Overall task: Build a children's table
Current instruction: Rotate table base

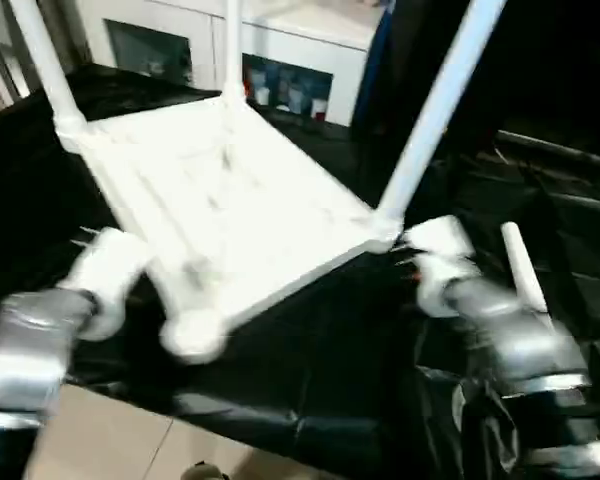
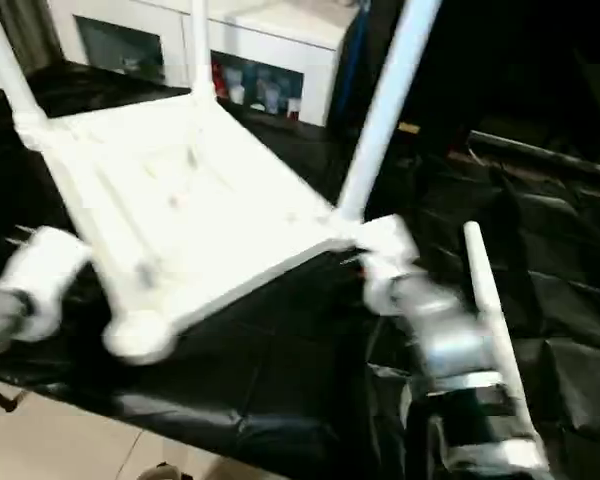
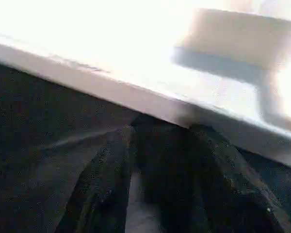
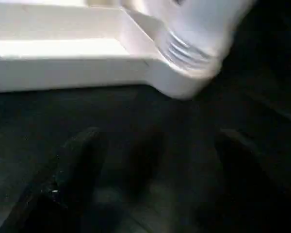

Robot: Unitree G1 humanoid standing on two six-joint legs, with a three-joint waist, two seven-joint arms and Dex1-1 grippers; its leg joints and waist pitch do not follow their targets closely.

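Progress: three of four legs seated in the corner sockets of the upturned table top; fourth socket, at the near corner, empty.
Left to do: by my judgement, fit the last leg, then turn the table onto its feet.
Left gripper: two black fingers parted with a clear gap, grasping nothing, just below the white rim of the top in the left wrist view.
Left forearm: silver, with a white wrist, close beside the left edge of the top.
Far-left leg: upright in its socket, leaning slightly outward, running off the upper edge.
Table top: all white, underside up, ribs and a raised rim showing, lying tilted on the black-covered surface, near corner jutting toward the edge.
Middle leg: upright at the far corner, in front of a white cabinet with glass doors.
Right leg: long, tapered, slanting up and to the right from its rounded socket.
Right gripper: black fingers spread wide, released, empty, near the right corner socket in the right wrist view.
Loose leg: white tube lying on the black cover beside the right forearm, apart from the top.
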